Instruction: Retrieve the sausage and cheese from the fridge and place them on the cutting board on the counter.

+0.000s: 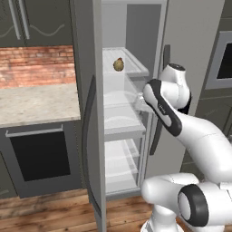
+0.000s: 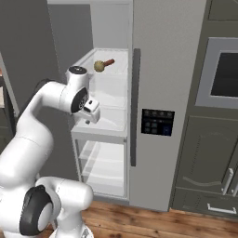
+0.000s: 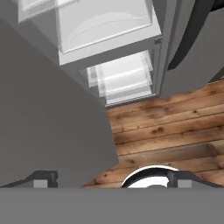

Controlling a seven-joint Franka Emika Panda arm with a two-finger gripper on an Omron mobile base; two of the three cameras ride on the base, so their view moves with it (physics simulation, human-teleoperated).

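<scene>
Inside the fridge (image 1: 86, 54), whose left door stands open, the cheese (image 1: 118, 65) is seen resting on the top translucent shelf (image 1: 136, 68), near that shelf's front edge. From the right base view, the sausage (image 2: 109, 62) is seen lying just beside the cheese (image 2: 98, 66) on the same shelf, its reddish end pointing away toward the fridge's closed right door (image 2: 162, 56); whether the two are touching cannot be told. Below that shelf, further pale shelves are stacked down to the bottom of the fridge. The gripper (image 2: 93, 114) is held in front of the fridge's open compartment, at the level of the second shelf and below the cheese, well apart from both foods. Its jaws are spread wide and nothing is held between them; in the hand view its fingertips (image 3: 43, 179) are seen far apart, looking down past the lower shelves at the wooden floor (image 3: 175, 127). To the left of the fridge, a speckled stone top (image 1: 36, 104) over a black oven front (image 1: 40, 156) is seen, with a brick wall (image 1: 36, 65) behind it. To the right of the fridge, a built-in appliance (image 2: 223, 74) is set in dark cabinets.
</scene>
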